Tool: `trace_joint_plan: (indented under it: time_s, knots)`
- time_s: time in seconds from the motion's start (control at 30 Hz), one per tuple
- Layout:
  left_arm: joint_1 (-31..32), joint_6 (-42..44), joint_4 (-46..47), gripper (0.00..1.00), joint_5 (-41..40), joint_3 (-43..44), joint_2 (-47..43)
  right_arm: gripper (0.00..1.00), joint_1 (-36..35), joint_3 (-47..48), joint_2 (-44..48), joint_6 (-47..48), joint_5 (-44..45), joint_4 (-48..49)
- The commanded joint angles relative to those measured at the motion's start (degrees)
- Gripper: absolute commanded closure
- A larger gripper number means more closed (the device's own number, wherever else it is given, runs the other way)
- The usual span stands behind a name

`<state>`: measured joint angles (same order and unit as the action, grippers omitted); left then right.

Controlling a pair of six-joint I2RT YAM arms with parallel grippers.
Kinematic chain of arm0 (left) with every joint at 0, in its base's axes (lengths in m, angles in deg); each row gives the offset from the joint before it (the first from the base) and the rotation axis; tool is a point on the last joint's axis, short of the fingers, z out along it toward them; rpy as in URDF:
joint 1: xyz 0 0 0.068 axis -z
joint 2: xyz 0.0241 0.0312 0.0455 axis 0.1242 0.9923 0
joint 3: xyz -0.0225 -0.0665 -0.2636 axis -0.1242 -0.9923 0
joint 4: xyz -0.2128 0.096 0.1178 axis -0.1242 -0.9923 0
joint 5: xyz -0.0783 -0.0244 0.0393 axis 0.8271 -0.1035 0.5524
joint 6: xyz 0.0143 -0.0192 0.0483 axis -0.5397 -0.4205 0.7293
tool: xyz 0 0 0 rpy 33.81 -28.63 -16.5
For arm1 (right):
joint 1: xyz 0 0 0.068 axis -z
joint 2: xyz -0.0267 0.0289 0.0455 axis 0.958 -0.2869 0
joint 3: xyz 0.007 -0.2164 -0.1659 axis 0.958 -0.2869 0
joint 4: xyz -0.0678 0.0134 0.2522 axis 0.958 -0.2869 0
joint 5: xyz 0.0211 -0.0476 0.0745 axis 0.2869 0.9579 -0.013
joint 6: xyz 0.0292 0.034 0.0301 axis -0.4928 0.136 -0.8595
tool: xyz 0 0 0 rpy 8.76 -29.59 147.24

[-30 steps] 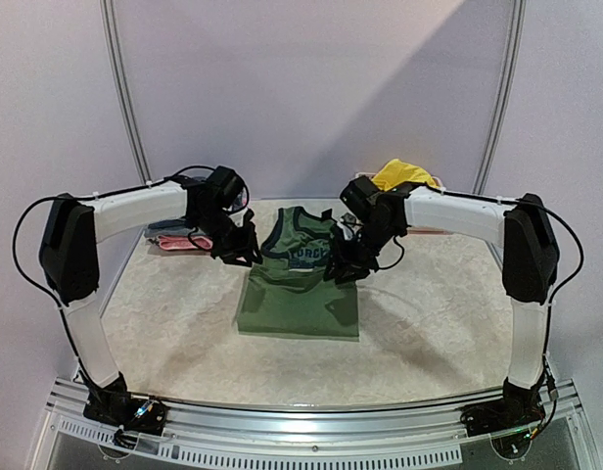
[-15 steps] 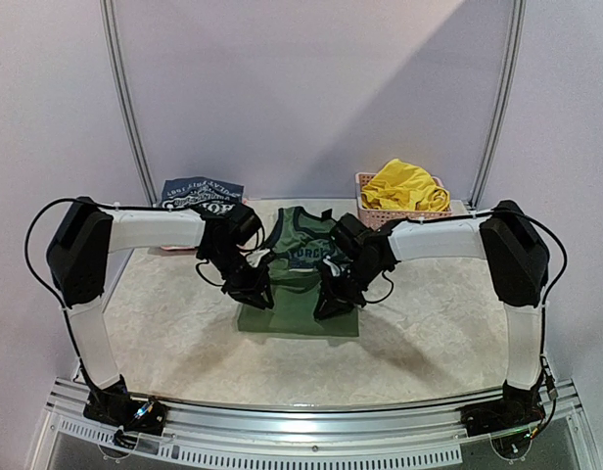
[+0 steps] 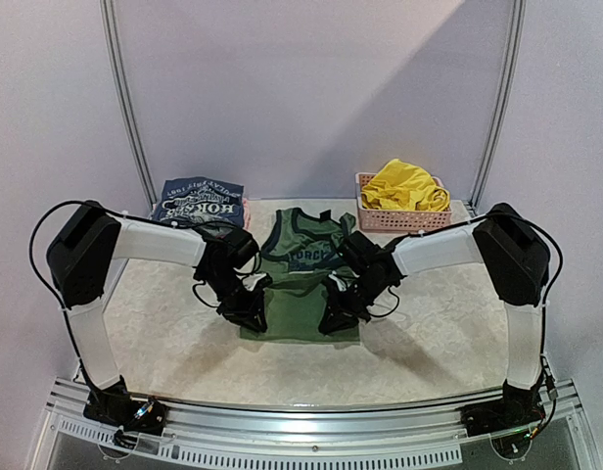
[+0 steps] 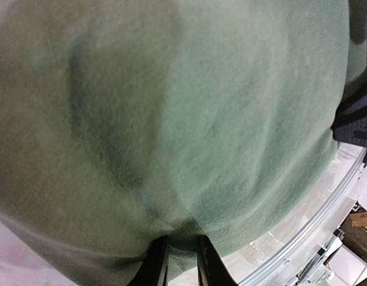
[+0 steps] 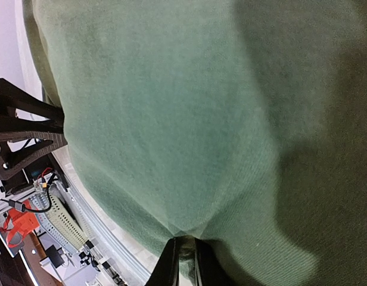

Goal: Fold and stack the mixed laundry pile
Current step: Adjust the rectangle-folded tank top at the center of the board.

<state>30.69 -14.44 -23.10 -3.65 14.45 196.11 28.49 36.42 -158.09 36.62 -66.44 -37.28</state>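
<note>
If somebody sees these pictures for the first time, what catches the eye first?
The olive-green shirt spread in the centre, its near edge pinched by the left gripper and the right gripper. Behind on the right, bright yellow shorts fill a pink basket.

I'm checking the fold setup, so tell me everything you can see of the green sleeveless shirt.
The olive-green sleeveless fabric shirt lies face-up, mid-way across the beige marbled table top, neck at the far end. It looks like soft knit, with dark trim at the armholes and a wide dark-blue lettered print on the chest. The left end effector and right end effector each pinch its near hem, one per corner; the cloth bulges up close to both wrist cameras.
</note>
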Motion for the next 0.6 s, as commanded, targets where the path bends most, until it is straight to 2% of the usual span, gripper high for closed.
trace_joint_plan:
  time_s: [0.0,0.3,0.57]
  knots:
    - [2.5,-1.3,1.9,0.84,-2.0,-5.3,-1.7,0.89,-0.2,-4.8,1.1,-0.4,2.8,-2.3]
    - [6.0,-5.3,2.4,0.85,-5.7,-12.1,-8.6,0.88,-1.0,-10.2,7.8,-0.5,3.6,-3.9]
    - [7.1,-5.6,-4.9,0.82,-10.9,-8.5,-18.1,0.85,-1.6,-1.8,9.5,4.3,4.0,-12.7]
